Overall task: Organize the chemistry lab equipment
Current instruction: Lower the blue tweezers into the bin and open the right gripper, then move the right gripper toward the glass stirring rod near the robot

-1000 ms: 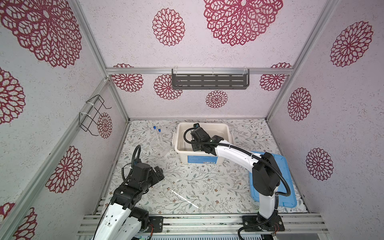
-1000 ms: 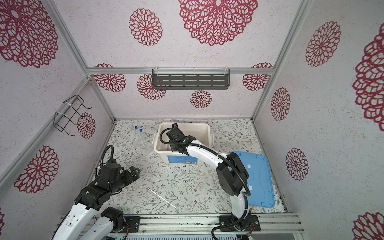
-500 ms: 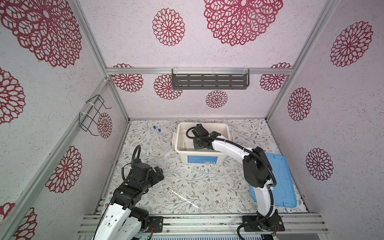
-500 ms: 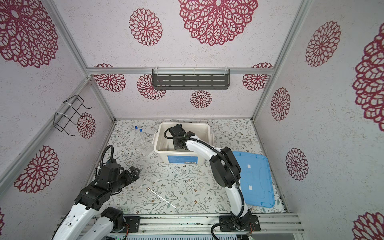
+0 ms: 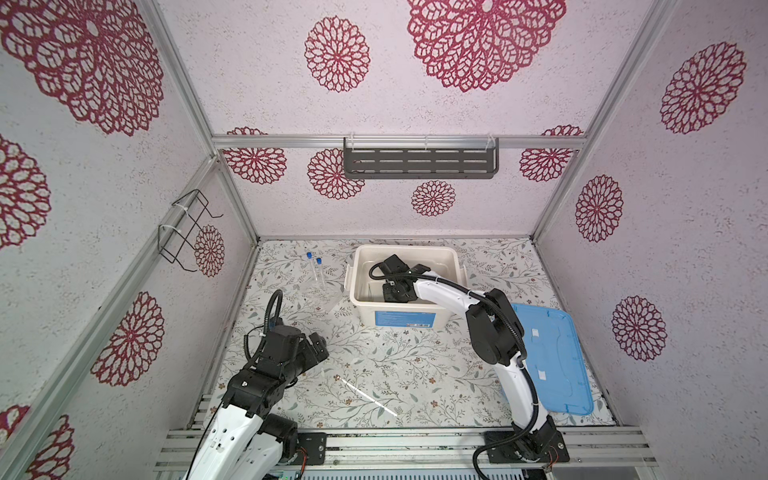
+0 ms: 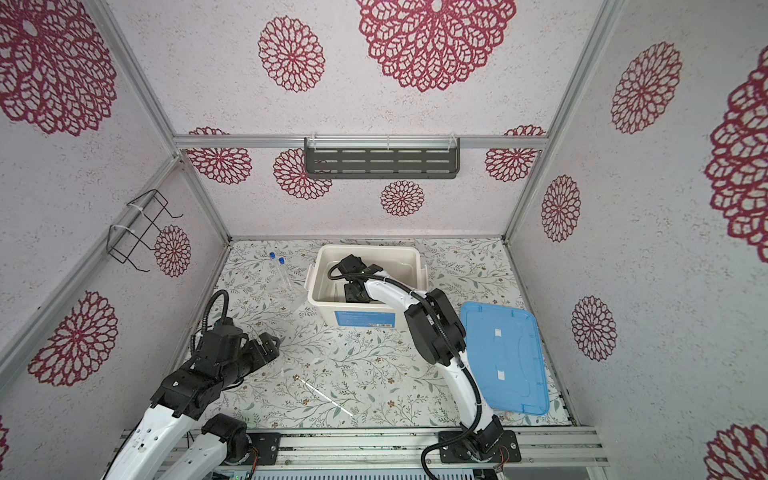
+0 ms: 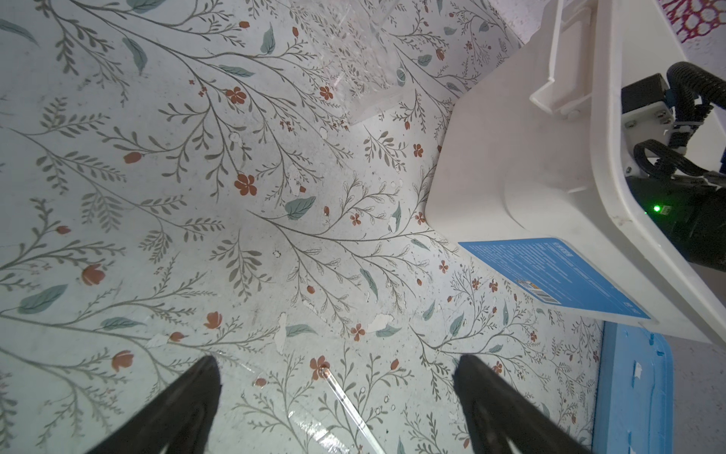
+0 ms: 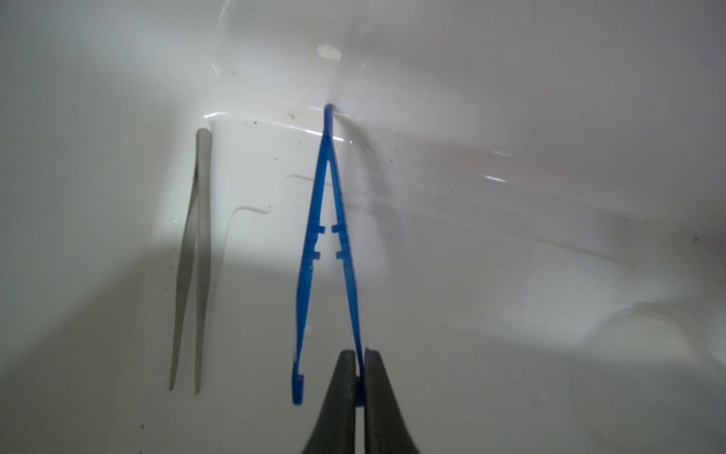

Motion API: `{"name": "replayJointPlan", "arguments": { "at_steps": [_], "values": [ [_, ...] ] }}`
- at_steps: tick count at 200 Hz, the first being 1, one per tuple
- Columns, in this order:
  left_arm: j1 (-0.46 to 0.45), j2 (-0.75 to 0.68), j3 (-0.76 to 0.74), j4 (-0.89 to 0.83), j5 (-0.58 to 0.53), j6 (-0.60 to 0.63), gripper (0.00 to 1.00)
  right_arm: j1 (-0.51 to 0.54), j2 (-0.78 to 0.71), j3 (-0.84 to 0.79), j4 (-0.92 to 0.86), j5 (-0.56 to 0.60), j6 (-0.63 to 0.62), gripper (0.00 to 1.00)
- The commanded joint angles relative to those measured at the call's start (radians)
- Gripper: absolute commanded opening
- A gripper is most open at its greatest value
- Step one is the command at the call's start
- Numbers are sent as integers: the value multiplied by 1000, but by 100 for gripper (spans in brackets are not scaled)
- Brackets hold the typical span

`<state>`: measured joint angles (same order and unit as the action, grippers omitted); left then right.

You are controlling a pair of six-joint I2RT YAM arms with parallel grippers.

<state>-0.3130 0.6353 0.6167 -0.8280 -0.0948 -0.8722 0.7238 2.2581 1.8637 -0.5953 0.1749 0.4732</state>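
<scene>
Staged robot test cell: aluminium-framed walls (image 5: 457, 104) papered with red rosettes, floral tabletop (image 5: 415, 357), white arms (image 5: 446, 293) bolted to a front rail (image 5: 415, 438).

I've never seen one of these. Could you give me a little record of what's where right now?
Right jaws: closed around one leg of the blue tweezers, inside the white tub
Also in tub: metal tweezers, small clear vessel
Left jaws: wide open, empty, above the table
On table: thin white stick; two blue-capped tubes left of the tub
Right side: blue lid, flat on the table
</scene>
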Motion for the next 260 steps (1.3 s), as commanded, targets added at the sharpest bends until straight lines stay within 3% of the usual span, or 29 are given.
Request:
{"name": "replayJointPlan", "arguments": {
  "at_steps": [1,58,84,112,133,183,201,226,260],
  "values": [
    [11,-5,17,4,-11,-7,97,-7,-59,34,31,6,-13,19],
    [11,-12,14,3,1,-16,97,-9,-195,55,80,32,-87,28],
    [12,-17,20,3,9,-17,97,-7,-294,31,127,-20,-154,34],
    [12,-13,30,4,29,-14,97,-4,-446,-78,221,-55,-227,35],
    [12,-4,29,7,45,-17,97,-4,-580,-206,301,1,-203,36],
    [12,24,20,8,80,-23,97,6,-837,-487,320,-292,-339,33],
    [12,46,34,-23,83,-30,97,71,-841,-491,182,-329,-390,32],
    [14,119,69,-96,89,-69,97,239,-778,-470,-22,-253,-476,34],
    [27,228,115,-198,89,-137,99,374,-711,-580,3,-255,-352,37]
  ]
}}
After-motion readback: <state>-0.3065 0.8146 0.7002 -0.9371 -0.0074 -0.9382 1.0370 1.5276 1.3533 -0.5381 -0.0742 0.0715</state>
